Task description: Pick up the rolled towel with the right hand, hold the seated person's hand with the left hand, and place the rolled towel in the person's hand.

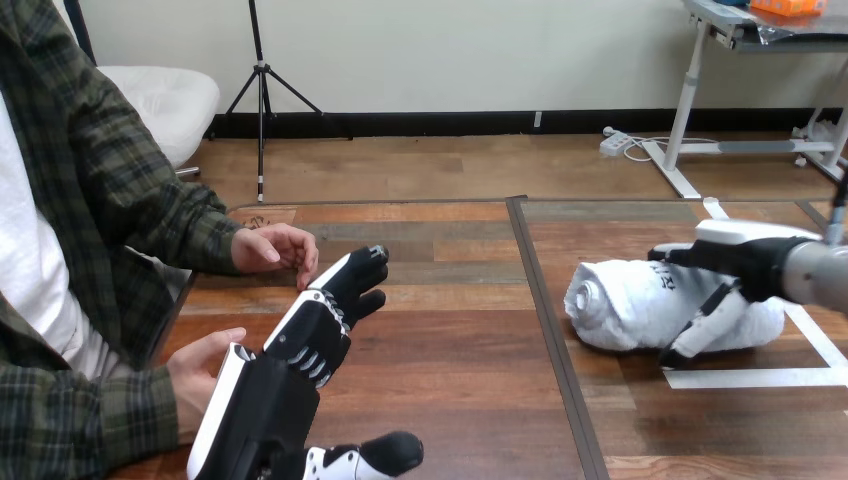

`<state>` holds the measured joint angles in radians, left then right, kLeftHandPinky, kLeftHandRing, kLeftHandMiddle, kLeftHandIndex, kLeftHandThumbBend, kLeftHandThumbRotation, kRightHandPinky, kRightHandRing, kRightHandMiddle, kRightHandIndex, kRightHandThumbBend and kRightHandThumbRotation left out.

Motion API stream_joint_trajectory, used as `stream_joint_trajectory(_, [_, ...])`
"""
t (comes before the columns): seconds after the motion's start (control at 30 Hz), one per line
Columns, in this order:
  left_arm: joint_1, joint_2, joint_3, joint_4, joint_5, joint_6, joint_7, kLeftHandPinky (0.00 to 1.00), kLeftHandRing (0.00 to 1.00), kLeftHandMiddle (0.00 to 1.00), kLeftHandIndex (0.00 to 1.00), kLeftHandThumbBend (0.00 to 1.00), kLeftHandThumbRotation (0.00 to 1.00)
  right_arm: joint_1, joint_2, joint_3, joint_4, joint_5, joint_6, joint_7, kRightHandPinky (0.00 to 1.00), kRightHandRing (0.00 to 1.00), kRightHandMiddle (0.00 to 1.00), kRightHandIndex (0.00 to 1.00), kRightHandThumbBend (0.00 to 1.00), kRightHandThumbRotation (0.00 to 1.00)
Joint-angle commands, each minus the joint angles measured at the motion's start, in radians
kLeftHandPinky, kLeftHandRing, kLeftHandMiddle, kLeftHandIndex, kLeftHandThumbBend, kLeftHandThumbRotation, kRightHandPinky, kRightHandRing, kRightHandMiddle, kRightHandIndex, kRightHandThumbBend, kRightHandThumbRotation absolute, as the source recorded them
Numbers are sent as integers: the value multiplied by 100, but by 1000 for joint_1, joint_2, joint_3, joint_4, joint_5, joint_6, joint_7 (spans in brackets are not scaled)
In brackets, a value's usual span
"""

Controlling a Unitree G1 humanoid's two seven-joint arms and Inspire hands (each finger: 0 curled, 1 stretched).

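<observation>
The rolled white towel (635, 305) lies on the right half of the table. My right hand (745, 262) reaches in from the right edge and is open around it, fingers (672, 252) over its far side and the thumb (700, 335) down its near side. My left hand (315, 330) is open at the lower left, its fingers straight and pointing up and to the right. Its fingertips reach past the person's upper hand. The person's lower hand (205, 370) rests palm up beside the back of my left hand, close to it or touching.
A dark strip (548, 320) runs down the table between its two halves. White tape lines (760, 378) mark the surface near the towel. The person's sleeved arms fill the left edge.
</observation>
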<state>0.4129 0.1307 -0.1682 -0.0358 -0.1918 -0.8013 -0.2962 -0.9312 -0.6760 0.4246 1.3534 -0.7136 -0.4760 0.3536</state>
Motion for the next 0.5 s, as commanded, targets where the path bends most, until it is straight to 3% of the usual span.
stream_joint_trajectory(0.0, [-14, 3, 12, -70, -8, -4, -2, 88, 92, 91, 86, 100, 47, -58, 48, 26, 8, -19, 25, -56, 94, 99, 98, 98, 100, 41])
stream_joint_trajectory(0.47, [16, 0, 19, -102, -9, -22, 7, 85, 90, 89, 85, 100, 47, -26, 116, 81, 30, -75, 85, -155, 94, 98, 97, 99, 100, 56])
